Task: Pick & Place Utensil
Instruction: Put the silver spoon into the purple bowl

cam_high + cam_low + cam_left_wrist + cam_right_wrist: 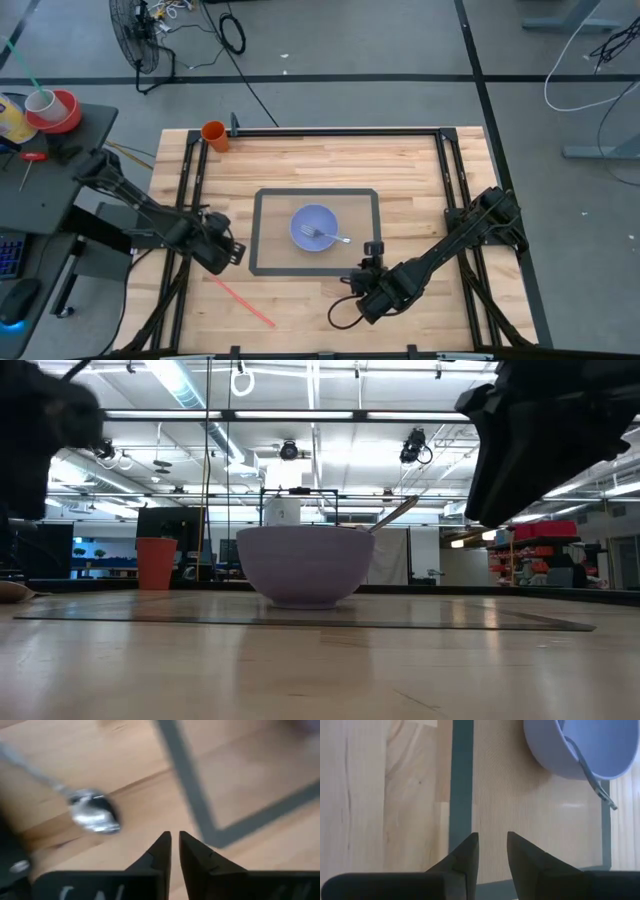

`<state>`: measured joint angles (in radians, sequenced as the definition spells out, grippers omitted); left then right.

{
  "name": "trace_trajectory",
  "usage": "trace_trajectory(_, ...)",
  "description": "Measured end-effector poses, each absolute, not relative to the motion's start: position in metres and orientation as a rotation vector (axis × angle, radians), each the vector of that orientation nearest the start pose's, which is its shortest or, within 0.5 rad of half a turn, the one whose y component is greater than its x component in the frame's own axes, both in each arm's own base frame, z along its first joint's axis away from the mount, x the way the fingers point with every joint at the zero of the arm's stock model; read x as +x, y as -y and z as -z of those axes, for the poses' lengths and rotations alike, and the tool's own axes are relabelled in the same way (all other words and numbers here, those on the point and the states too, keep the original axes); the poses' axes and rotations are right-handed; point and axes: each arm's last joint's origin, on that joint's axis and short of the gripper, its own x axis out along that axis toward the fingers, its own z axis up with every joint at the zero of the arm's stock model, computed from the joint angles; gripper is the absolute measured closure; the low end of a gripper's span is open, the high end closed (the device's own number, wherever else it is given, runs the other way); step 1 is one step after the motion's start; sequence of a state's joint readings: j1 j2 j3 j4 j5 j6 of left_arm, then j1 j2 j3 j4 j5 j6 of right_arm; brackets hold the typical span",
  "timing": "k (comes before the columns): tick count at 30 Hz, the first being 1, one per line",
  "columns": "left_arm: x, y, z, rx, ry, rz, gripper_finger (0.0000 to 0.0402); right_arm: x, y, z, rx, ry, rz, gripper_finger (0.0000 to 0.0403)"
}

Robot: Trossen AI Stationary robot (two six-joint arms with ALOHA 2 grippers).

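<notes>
Now fork in bowl — right hand beside.

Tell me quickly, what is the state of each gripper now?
Left gripper: nearly closed, holding nothing, near a spoon.
Right gripper: slightly open, empty, above the mat.

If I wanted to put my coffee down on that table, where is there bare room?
The widest bare wood lies between the orange cup and the mat's far edge. The strip right of the mat is bare too. It's crowded nearer the front: the left gripper and a spoon at the mat's left corner, the right gripper at its right, the bowl with a fork mid-mat.
</notes>
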<state>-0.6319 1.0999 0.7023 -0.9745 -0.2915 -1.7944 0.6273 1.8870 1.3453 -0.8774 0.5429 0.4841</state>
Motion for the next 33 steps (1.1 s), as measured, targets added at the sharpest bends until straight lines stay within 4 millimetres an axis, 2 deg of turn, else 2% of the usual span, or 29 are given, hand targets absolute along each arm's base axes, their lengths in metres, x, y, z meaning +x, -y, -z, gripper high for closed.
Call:
trace_trajectory(7, 0.129, 0.08, -0.182, -1.031, -1.084, -1.079, 0.0313, 0.3, -0.197, -0.188, -0.366, -1.131, 0.195, 0.0298)
trace_trajectory(13, 0.128, 0.071, -0.17, -1.077, -0.961, -1.212, 0.0277, 0.3, -0.197, -0.188, -0.354, -1.135, 0.192, 0.0298)
trace_trajectory(17, 0.133, 0.067, -0.165, -1.063, -0.939, -1.279, 0.026, 0.3, -0.197, -0.188, -0.357, -1.134, 0.191, 0.0298)
trace_trajectory(33, 0.151, 0.05, -0.131, -1.035, -0.868, -1.666, 0.025, 0.301, -0.197, -0.188, -0.355, -1.132, 0.19, 0.0298)
